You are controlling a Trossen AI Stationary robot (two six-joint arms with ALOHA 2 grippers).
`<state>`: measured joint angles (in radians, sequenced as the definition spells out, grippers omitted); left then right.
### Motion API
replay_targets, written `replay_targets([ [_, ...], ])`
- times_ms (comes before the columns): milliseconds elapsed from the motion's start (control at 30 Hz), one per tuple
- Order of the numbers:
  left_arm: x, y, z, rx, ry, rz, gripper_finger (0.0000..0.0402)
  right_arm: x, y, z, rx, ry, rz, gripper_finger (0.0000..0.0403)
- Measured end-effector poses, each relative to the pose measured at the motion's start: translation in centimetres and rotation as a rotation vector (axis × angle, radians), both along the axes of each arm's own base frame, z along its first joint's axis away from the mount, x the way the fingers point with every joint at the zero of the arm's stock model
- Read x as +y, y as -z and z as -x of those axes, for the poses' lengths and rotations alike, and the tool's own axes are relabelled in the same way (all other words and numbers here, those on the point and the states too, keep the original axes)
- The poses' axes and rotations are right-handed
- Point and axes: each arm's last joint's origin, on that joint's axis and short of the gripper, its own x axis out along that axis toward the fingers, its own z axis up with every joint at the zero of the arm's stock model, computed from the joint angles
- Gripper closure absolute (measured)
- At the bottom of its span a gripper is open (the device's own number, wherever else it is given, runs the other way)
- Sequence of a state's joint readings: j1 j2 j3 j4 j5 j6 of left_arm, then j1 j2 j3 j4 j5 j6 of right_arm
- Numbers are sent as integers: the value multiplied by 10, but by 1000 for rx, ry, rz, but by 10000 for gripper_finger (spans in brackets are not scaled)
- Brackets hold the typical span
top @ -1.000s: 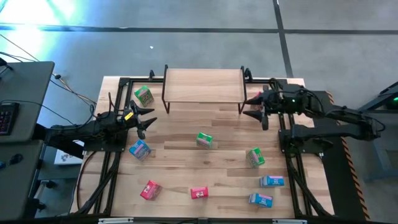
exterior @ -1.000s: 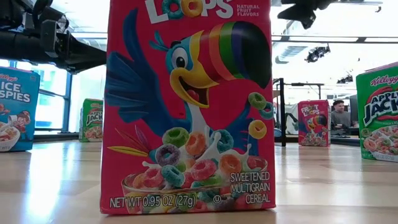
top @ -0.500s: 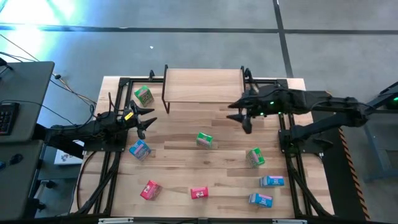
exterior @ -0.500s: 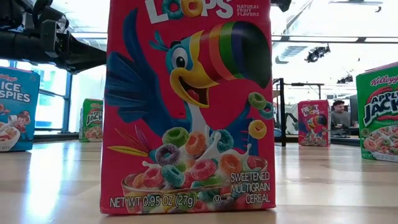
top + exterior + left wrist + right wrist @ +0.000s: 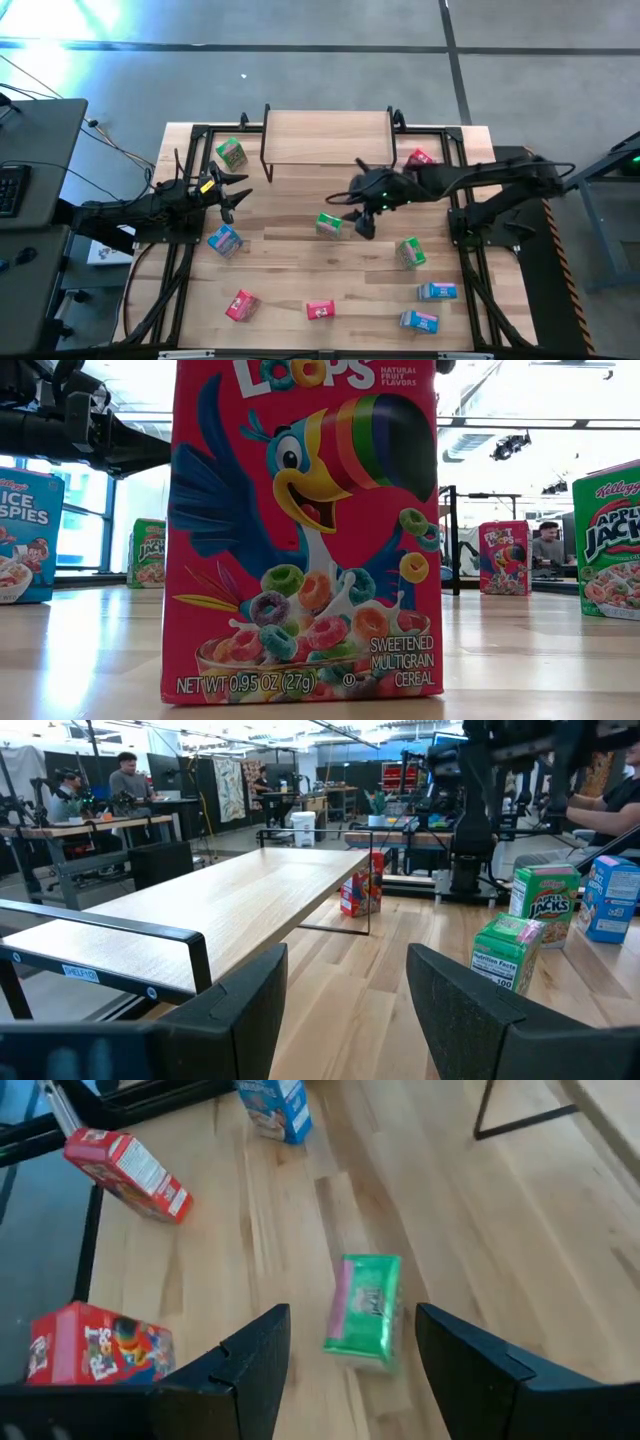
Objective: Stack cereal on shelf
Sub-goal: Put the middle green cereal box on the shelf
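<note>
Wooden plank bench [image 5: 300, 270] is seen carrying a small green cardboard cereal box [image 5: 329, 224] lying near its middle, framed between the right gripper's [image 5: 360, 215] wide empty jaws above, judged light, stiff, best pinched across its narrow sides.

A small green cardboard cereal box [image 5: 329, 224] is found lying on the wooden plank surface [image 5: 300, 270] just before the right pincer [image 5: 356, 211].
</note>
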<state>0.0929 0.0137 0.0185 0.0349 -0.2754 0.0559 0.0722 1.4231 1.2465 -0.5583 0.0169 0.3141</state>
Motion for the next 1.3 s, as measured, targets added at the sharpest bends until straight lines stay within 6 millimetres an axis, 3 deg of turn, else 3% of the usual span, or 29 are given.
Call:
replay_targets([
  [600,0,0,0,1,0,0,204,10,59,-46,106,70,84,194],
  [900,0,0,0,0,0,0,204,14,73,-53,128,86,64,192],
  [1300,0,0,0,1,0,0,204,19,90,-59,175,111,94,147],
])
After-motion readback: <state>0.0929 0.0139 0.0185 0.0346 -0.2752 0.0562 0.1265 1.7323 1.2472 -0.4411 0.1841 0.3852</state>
